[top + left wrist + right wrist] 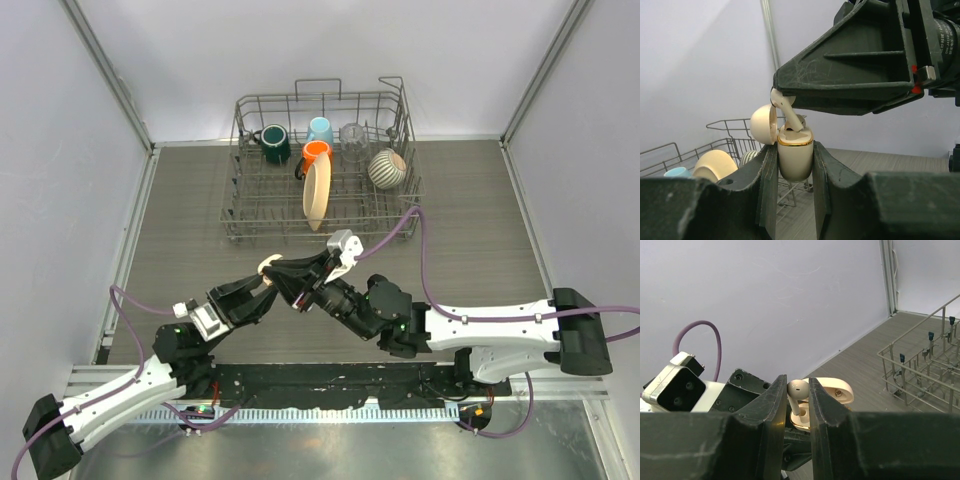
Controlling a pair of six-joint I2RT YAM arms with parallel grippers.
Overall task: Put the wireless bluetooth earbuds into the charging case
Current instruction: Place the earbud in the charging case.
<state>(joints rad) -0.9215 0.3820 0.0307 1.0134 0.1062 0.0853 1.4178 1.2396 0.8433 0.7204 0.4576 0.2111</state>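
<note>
both jaws clamped, tips nearly meeting

Plain white walls are closing in three sides: a back wall (330, 60), a left wall (50, 150) and a right wall (600, 130). Grey metal posts (108, 75) are running up the two far corners. A table (180, 220) with a grey wood-grain top is lying between the walls. A wire rack (400, 105) is sitting at its far side, near the back wall, holding a green mug (275, 143), a blue cup (321, 130), an orange mug (316, 152), a glass (354, 137), a striped bowl (387, 168) and a beige plate (316, 195) on edge. Along the near edge a metal ledge (330, 450) is catching a bright glare.
</note>
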